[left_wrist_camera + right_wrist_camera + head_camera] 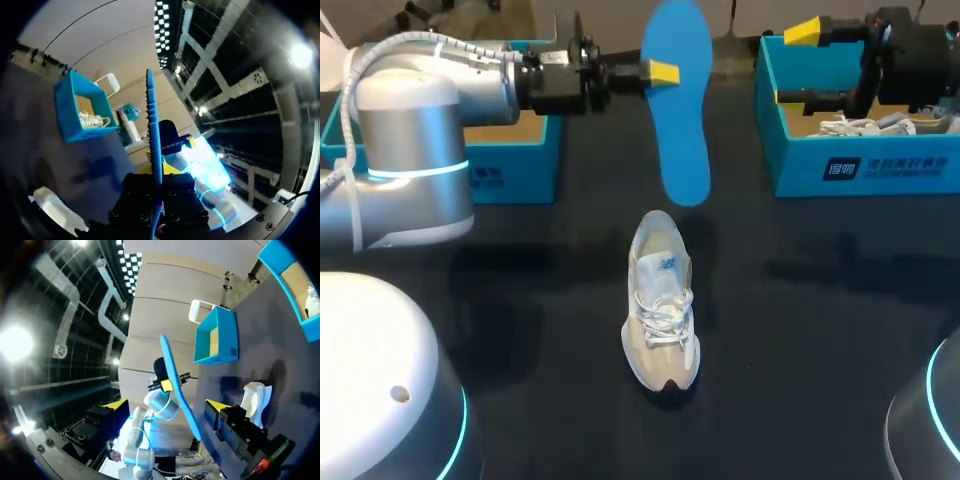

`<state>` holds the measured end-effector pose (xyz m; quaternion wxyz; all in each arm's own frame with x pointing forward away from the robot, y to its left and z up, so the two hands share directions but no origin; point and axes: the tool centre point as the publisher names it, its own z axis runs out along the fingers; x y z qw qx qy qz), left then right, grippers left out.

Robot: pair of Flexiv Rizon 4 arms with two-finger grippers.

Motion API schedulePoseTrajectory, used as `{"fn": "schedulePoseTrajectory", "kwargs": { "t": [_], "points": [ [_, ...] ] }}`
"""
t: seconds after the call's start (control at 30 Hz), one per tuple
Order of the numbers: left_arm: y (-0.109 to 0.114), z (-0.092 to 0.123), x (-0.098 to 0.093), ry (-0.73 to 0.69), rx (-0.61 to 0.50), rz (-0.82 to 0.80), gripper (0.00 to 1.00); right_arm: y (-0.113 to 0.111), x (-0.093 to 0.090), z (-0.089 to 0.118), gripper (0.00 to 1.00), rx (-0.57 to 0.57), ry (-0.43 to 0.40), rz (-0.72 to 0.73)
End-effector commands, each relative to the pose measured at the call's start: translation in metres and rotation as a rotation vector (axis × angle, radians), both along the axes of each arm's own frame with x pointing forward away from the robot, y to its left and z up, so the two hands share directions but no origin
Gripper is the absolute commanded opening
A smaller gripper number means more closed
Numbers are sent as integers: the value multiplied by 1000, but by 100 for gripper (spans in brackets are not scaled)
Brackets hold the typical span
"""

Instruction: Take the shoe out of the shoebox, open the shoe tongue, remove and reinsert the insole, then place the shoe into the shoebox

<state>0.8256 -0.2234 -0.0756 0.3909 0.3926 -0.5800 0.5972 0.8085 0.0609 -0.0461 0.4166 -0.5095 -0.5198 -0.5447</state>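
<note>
the shoe (660, 310) stood upright on the dark table (820, 320), outside both boxes, with its heel turned away from the robot. above and beyond that heel the left gripper (660, 72) had its fingers clamped from two sides on the blue insole (678, 120), which hung wholly clear of the shoe with its lower end pointing down toward the shoe's opening. beyond the shoe and to its right, the right gripper (790, 65) sat over the right-hand shoebox (800, 165) with its fingers spread wide and nothing between them. that box held a second shoe (850, 127). the left-hand shoebox (510, 180), beyond the shoe and to its left, looked empty. by my reading the shoe was already out of its box and the insole pulled, so the tongue had presumably been opened. sliding the insole back in and setting the shoe into a box were not yet done.
</note>
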Motion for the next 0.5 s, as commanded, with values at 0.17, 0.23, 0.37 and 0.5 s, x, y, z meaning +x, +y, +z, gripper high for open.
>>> {"fn": "schedulePoseTrajectory", "kwargs": {
  "t": [0.17, 0.23, 0.37, 0.5],
  "points": [
    [-5, -10, 7, 397, -60, -22, 0, 9, -1, 4, 100, -90, 22, -30],
    [-6, -13, 8, 399, -66, -25, 0, 9, -3, 7, 100, -121, 29, -40],
    [-6, -15, 9, 389, -65, -23, 0, 12, -5, 14, 100, -166, 42, -53],
    [-7, -17, 12, 364, -77, -25, 0, 15, -6, 19, 100, -231, 74, -49]
  ]
}}
